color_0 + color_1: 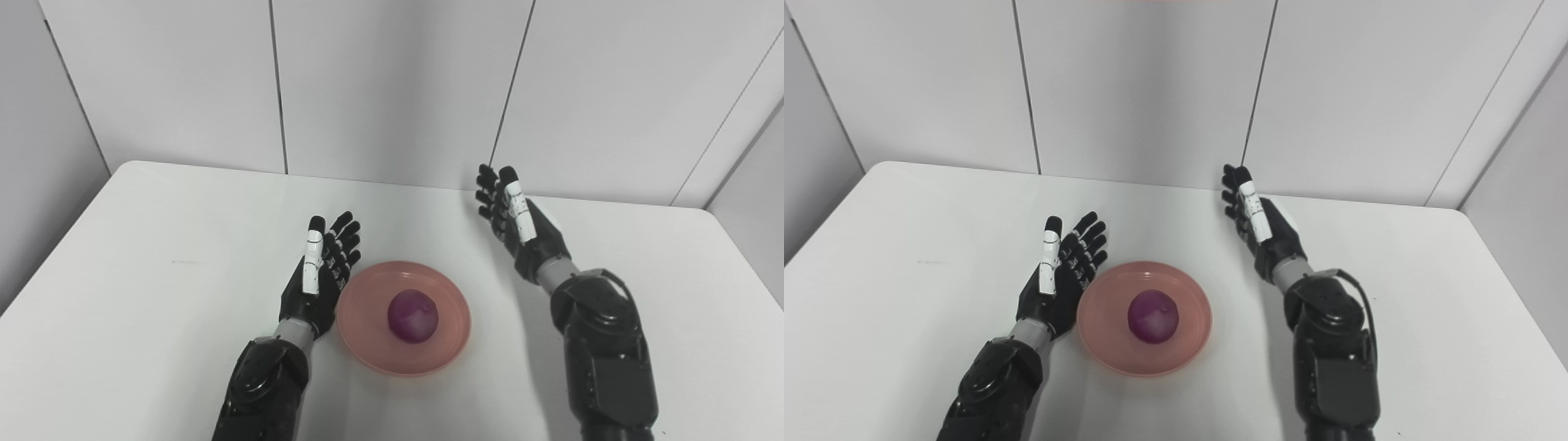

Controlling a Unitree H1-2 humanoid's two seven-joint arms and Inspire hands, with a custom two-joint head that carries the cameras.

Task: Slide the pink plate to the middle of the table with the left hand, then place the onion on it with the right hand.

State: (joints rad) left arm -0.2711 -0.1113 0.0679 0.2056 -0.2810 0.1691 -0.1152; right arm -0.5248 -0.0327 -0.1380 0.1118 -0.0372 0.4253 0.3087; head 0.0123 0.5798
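A white table (153,257) with rounded corners fills most of the scene, backed by pale grey wall panels (392,86). Near the middle of the table, a little toward the near edge, sits a shallow pink plate (367,334). A purple-red onion (413,316) rests on the plate, roughly at its centre, with nothing touching it.

The robot's two black arms reach in from the near edge, one on each side of the plate. The left hand (318,275) lies just left of the plate, close beside its rim; whether it touches the rim cannot be told. Its palm faces inward toward the plate, the fingers are stretched out and spread apart, pointing away toward the far wall, and it holds nothing. A white-backed thumb stands up along the hand's left side.

The right hand (517,223) is further away, to the right of the plate and beyond it, well apart from both plate and onion. It appears raised above the tabletop, casting a soft shadow below. Its fingers are also extended and loosely apart, pointing toward the far wall, and it holds nothing. A white strip runs along one finger. The right forearm (603,349) is bulky and black, angling up from the near right side of the table.
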